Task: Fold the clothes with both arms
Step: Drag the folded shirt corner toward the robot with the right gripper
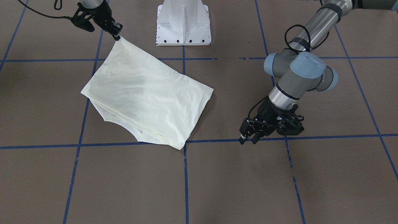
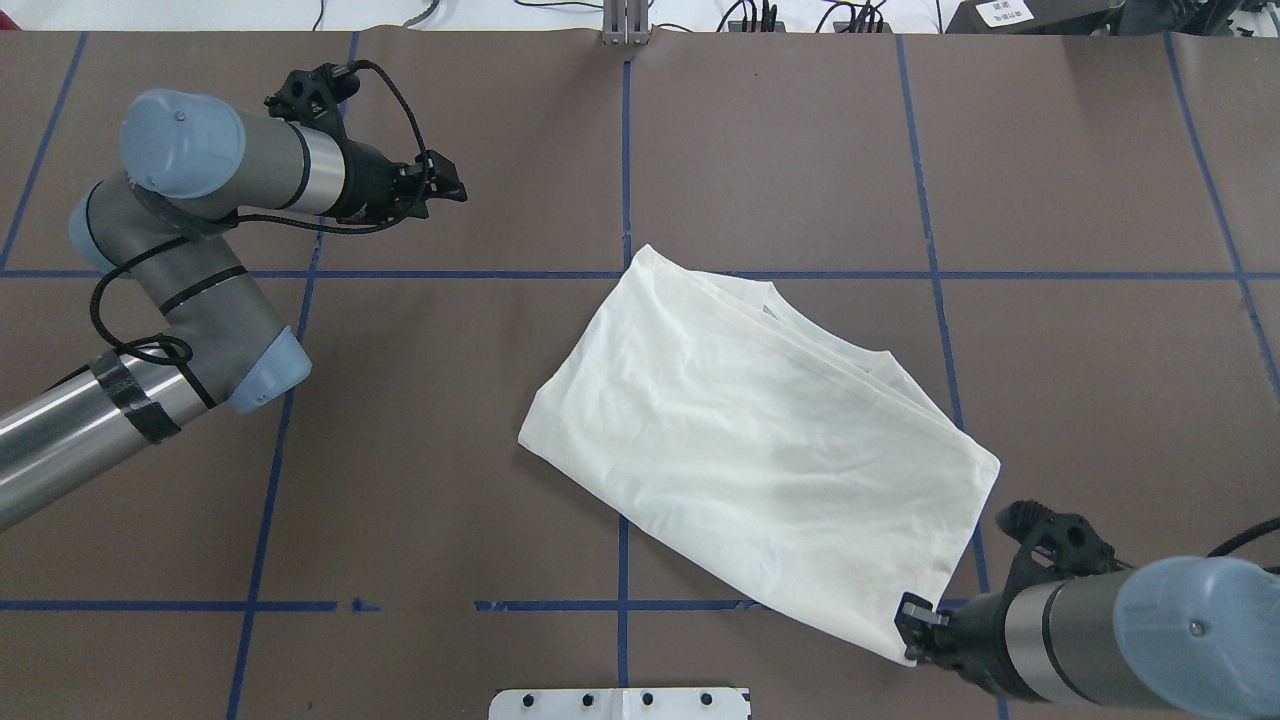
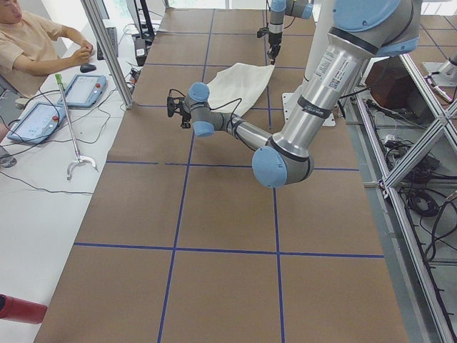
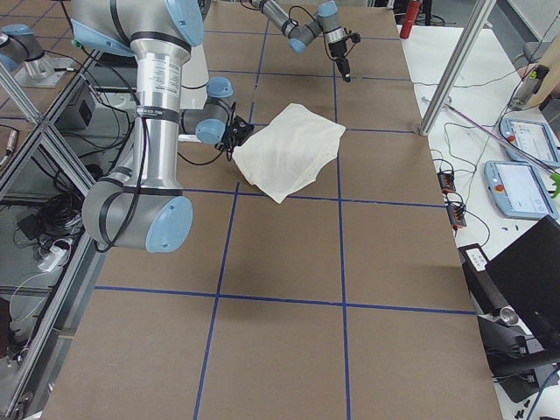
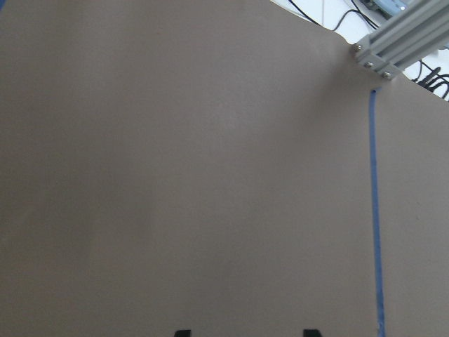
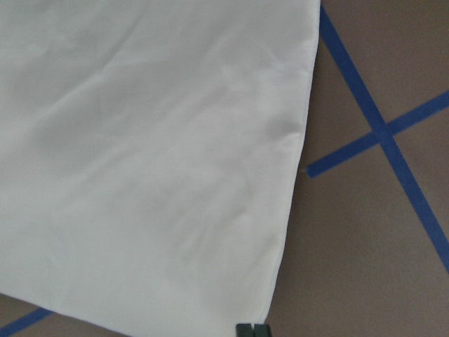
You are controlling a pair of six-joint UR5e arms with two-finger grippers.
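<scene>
Tightly closed, the right pincer [image 1: 118, 37] grips one corner of the folded cream shirt [image 1: 146, 96]. The shirt lies plain side up on the brown bench [image 1: 279, 186], on the robot's right half, its far edge crossing a blue tape line [image 1: 185, 174]. Well apart from it, the left pincer [image 1: 247, 141] hangs above the bench with its fingers spread, empty.

No text is legible; a sticker [image 3: 325, 66] on the black box at the bench's edge looks printed.
</scene>
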